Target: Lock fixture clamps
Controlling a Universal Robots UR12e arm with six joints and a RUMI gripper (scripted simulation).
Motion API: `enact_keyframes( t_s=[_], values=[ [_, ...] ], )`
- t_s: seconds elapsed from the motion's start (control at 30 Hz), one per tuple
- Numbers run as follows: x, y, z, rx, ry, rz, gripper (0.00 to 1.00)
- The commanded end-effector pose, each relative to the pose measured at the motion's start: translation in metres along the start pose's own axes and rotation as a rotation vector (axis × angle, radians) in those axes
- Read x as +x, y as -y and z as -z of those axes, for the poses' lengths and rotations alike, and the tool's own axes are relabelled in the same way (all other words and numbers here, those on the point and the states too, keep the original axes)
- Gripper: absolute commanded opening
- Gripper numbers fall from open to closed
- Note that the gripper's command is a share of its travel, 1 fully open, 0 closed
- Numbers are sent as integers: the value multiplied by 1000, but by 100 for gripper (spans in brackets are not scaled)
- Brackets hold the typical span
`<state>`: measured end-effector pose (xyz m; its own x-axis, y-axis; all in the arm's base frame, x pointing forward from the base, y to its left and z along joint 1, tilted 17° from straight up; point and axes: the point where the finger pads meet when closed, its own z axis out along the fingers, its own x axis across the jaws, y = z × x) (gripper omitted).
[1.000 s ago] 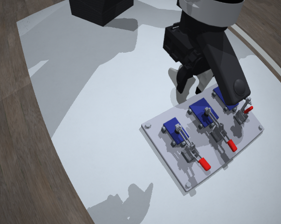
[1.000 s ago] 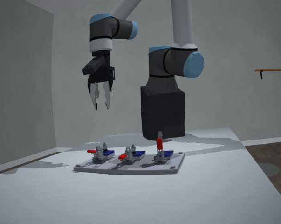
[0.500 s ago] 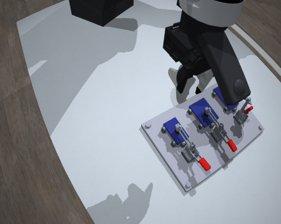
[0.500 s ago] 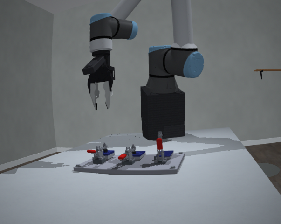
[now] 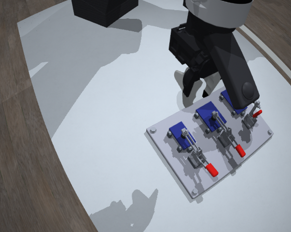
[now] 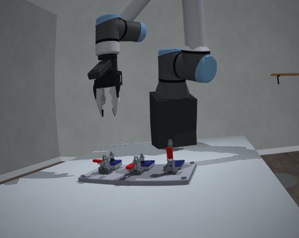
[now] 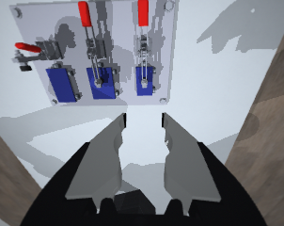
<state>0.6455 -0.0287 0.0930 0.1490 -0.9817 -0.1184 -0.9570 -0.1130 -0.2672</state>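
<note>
The gripper (image 5: 197, 100) (image 6: 108, 114) (image 7: 144, 120) is partly open and empty, high above the table behind the fixture plate (image 5: 261, 133) (image 6: 134, 182) (image 7: 128, 98). The right clamp's red handle (image 5: 257, 113) (image 6: 169, 152) (image 7: 28, 47) stands up; its bar is swung up off its blue part (image 6: 180, 162) (image 7: 62, 86). The middle handle (image 5: 240, 151) (image 6: 130, 166) (image 7: 85, 14) is down, its bar over its part. The left handle (image 5: 212, 169) (image 6: 97, 160) (image 7: 143, 12) sticks out about level; its bar reaches over its part, tip slightly raised. Firm pad contact cannot be told.
The black robot pedestal (image 5: 104, 11) (image 6: 173, 120) stands behind the fixture at the table's back. Bolt heads sit at the plate's corners, and small bolts surround the blue parts. In the top view the wrist housing (image 5: 234, 65) hides some of the far blue part.
</note>
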Motion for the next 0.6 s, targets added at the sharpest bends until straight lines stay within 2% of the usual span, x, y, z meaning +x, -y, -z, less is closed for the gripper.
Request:
enact_keyframes(
  t_s=[0.0,0.57],
  values=[
    [-2,-2,-2,-2,1,1,28],
    [-3,-2,-2,-3,2,0,28]
  ],
)
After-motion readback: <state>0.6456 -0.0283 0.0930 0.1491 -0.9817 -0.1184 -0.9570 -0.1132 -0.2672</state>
